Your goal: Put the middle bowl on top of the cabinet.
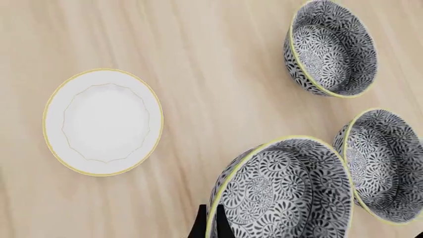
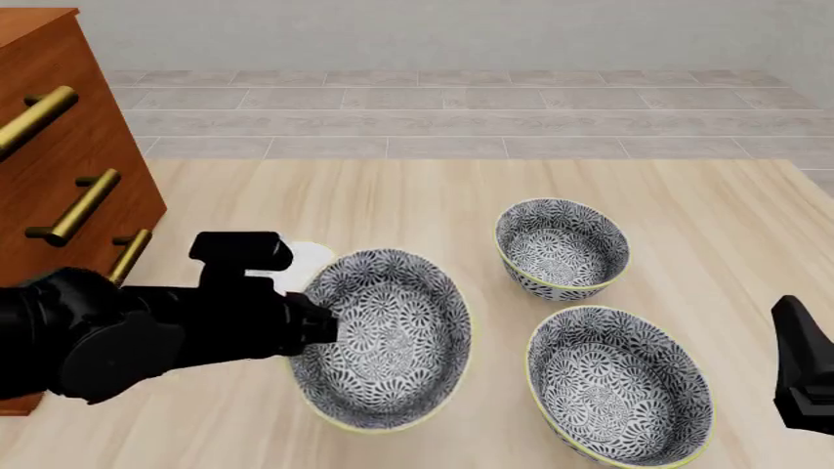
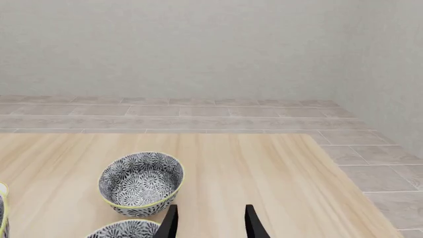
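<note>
My left gripper [image 2: 319, 327] is shut on the rim of the middle bowl [image 2: 385, 337], a deep black-and-white floral bowl with a yellow-green rim. It holds the bowl tilted above the table. In the left wrist view the dark fingers [image 1: 200, 227] pinch that bowl's [image 1: 284, 191] edge. The reddish-brown cabinet [image 2: 53, 147] with brass handles stands at the far left, and its left side is mostly cut off. My right gripper [image 3: 210, 224] is open with nothing between its fingers, and its arm [image 2: 802, 376] sits at the right edge.
Two more floral bowls rest on the table, one farther back [image 2: 563, 246] and one nearer [image 2: 619, 386]. A small white plate [image 1: 102, 121] lies on the wood beyond my left arm, mostly hidden in the front view. The table's far edge meets a tiled floor.
</note>
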Controlling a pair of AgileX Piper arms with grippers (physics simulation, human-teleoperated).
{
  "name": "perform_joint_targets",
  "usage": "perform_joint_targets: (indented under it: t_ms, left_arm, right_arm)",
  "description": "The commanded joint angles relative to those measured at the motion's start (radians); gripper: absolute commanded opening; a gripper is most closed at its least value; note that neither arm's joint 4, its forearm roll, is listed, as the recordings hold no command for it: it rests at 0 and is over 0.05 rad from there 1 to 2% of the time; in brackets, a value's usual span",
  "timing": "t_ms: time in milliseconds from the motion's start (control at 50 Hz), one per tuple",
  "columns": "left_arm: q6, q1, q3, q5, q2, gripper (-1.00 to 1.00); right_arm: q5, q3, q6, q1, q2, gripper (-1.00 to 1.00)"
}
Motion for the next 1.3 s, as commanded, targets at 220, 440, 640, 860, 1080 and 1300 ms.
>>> perform_joint_targets:
  t_ms: [220, 440, 640, 860, 1080, 1300]
  left_arm:
    - [-0.004, 0.022, 0.01, 0.115, -0.229, -1.0]
    - [0.016, 0.045, -0.042, 0.119, -0.22, -1.0]
    - [0.024, 0.075, -0.078, 0.169, -0.269, -1.0]
    - [0.01, 0.11, -0.12, 0.249, -0.325, -1.0]
    - [0.019, 0.18, -0.192, 0.307, -0.343, -1.0]
    - [-0.013, 0.212, -0.212, 0.363, -0.375, -1.0]
  right_arm:
    - [0.006, 0.0, -0.002, 0.002, -0.006, 1.0]
    - [0.012, 0.0, -0.002, 0.001, -0.012, 1.0]
    - [0.01, 0.0, -0.001, 0.002, -0.01, 1.0]
    - [0.005, 0.0, -0.002, 0.003, -0.006, 1.0]
    - [0.007, -0.001, -0.002, 0.002, -0.011, 1.0]
    - [0.005, 0.0, -0.005, 0.003, -0.006, 1.0]
